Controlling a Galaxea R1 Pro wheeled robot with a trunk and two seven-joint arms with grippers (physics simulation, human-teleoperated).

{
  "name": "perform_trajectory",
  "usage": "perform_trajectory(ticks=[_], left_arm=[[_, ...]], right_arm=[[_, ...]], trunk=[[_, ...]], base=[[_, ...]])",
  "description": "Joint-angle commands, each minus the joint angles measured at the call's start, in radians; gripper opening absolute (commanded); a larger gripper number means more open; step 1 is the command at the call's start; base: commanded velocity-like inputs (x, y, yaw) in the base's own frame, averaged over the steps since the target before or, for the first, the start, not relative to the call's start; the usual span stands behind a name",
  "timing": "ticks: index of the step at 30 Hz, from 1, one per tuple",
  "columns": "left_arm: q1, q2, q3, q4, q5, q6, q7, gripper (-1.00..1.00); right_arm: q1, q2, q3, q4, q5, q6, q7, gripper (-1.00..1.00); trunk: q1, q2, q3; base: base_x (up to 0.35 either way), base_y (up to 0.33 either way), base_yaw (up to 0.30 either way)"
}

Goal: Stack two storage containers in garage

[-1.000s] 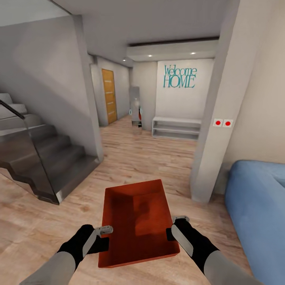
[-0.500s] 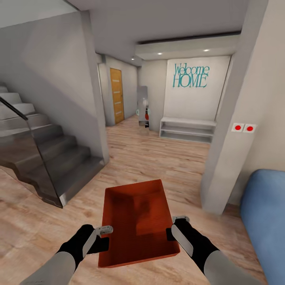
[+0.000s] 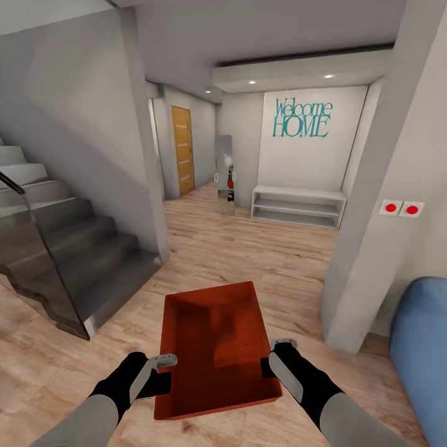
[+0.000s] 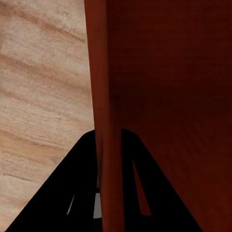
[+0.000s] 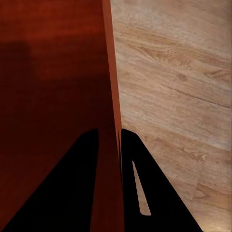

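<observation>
One orange-red storage container [image 3: 214, 351] is carried in front of me above the light wood plank flooring [image 3: 261, 261]. My left gripper [image 3: 162, 366] is shut on its left wall, and my right gripper [image 3: 273, 354] is shut on its right wall. In the left wrist view the container's wall [image 4: 107, 121] runs between the black fingers [image 4: 77, 193]. The right wrist view has the wall [image 5: 112, 96] pinched between the fingers [image 5: 140, 183] in the same way. The container is empty, with a shadowed bottom. The other container is out of view.
A grey staircase [image 3: 68, 261] with a glass side rises at the left. A beige wall corner [image 3: 366, 248] with two red buttons [image 3: 400, 208] stands at the right, beside the blue sofa [image 3: 422, 347]. Ahead, a hallway leads to a white bench [image 3: 298, 205] and an orange door [image 3: 182, 149].
The camera has moved forward and turned slightly: the staircase, wall corner and sofa have slid outward and nearer. Both grippers keep the same hold on the container.
</observation>
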Motion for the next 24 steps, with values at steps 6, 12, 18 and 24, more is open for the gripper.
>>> perform_trajectory(ticks=[6, 12, 18, 24], left_arm=[[-0.001, -0.003, 0.007, -0.002, 0.015, 0.005, 0.003, -1.00], [-0.001, -0.003, 0.007, -0.002, 0.015, 0.005, 0.003, -1.00], [-0.001, -0.003, 0.007, -0.002, 0.015, 0.005, 0.003, -1.00], [-0.001, -0.003, 0.007, -0.002, 0.015, 0.005, 0.003, -1.00]], right_arm=[[0.000, 0.000, 0.012, 0.000, -0.019, 0.003, -0.009, -1.00], [0.000, 0.000, 0.012, 0.000, -0.019, 0.003, -0.009, -1.00], [0.000, 0.000, 0.012, 0.000, -0.019, 0.003, -0.009, -1.00], [0.000, 0.000, 0.012, 0.000, -0.019, 0.003, -0.009, -1.00]], trunk=[[0.001, -0.001, -0.001], [0.001, -0.001, 0.006], [0.001, -0.001, 0.009], [0.001, -0.001, 0.009]], base=[[0.335, 0.000, 0.000], [0.335, 0.000, 0.000], [0.335, 0.000, 0.000], [0.335, 0.000, 0.000]])
